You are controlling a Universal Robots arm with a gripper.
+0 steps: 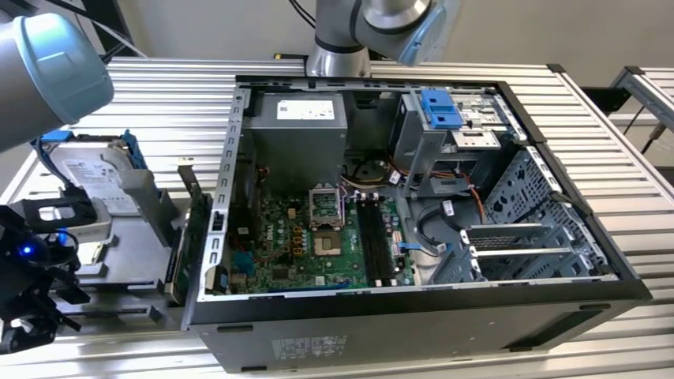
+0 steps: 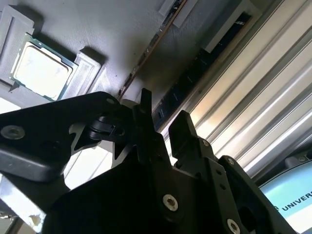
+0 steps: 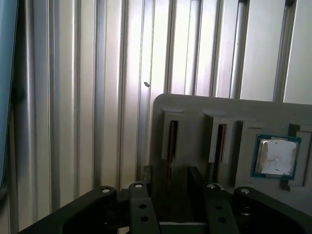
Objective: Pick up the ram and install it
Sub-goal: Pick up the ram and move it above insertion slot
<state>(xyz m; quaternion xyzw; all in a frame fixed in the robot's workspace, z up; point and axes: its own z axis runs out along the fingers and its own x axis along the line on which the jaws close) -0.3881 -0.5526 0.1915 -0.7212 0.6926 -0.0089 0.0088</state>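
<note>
Currently the ram is not picked. It stands on edge in a slot of the grey holder, which sits on the table by the edge on the exterior view's left, outside the computer case. The gripper is right over it with the jaws apart, one finger on either side of the stick, and no contact that I can see. The second wrist view agrees: the ram runs into the gap between the fingers.

Risks, my read:
- A second stick sits in the neighbouring slot, just beside. If the jaws are off-centre, the finger on that side could catch it or the slot wall instead of closing cleanly.
- It's a thin board held on edge. A skewed or shallow clamp could let it tilt or slip on the lift, and a tilted stick would not line up with the memory slots inside the case.
- A processor chip lies in the same holder, near. A sideways drift could knock it.

Arm pose: the base is at the table's far edge behind the case. The links swing over to the exterior view's left, and the wrist is low above the holder with the tool pointing down at it.
</note>
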